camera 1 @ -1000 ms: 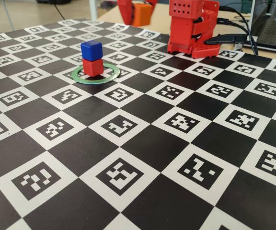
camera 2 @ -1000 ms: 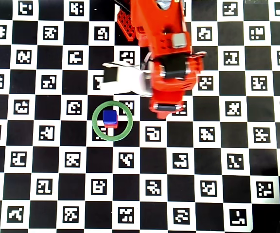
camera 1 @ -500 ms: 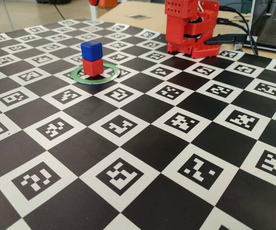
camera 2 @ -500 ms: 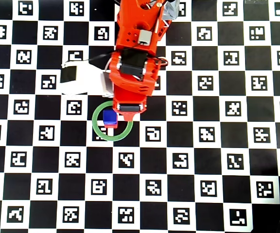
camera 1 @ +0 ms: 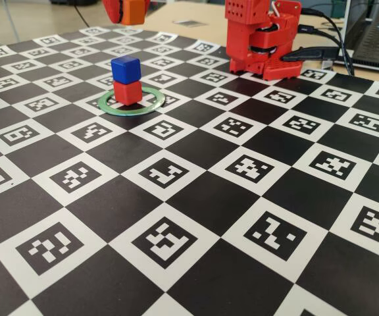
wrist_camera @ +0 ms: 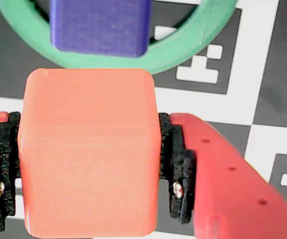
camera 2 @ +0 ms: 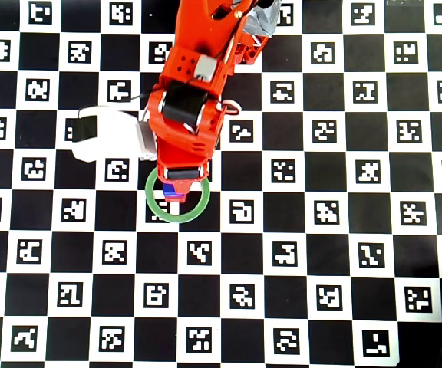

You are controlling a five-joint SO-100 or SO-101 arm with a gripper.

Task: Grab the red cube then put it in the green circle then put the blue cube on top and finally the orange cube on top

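Note:
The red cube (camera 1: 127, 93) sits inside the green circle (camera 1: 134, 112) with the blue cube (camera 1: 126, 68) stacked squarely on it. My gripper (camera 1: 131, 12) hangs high above and a little behind the stack, shut on the orange cube (camera 1: 135, 9). In the wrist view the orange cube (wrist_camera: 88, 154) fills the space between the black pads (wrist_camera: 176, 169) of the gripper (wrist_camera: 88, 172). The blue cube (wrist_camera: 101, 25) and the green circle (wrist_camera: 196, 42) lie just beyond it. From overhead the arm covers most of the stack. Only a blue cube edge, a red cube edge and the green circle (camera 2: 177, 220) show below the gripper (camera 2: 179, 175).
The table is a black-and-white checkerboard of marker tiles (camera 1: 170, 243). The red arm base (camera 1: 262, 39) stands at the back right, with cables and a laptop (camera 1: 374, 39) behind it. A white wrist camera housing (camera 2: 102, 134) sticks out to the left of the arm in the overhead view.
The arm has swung left in the overhead view with the orange cube, from beside the ring to over the stack. In the fixed view the cube has reappeared at the top edge.

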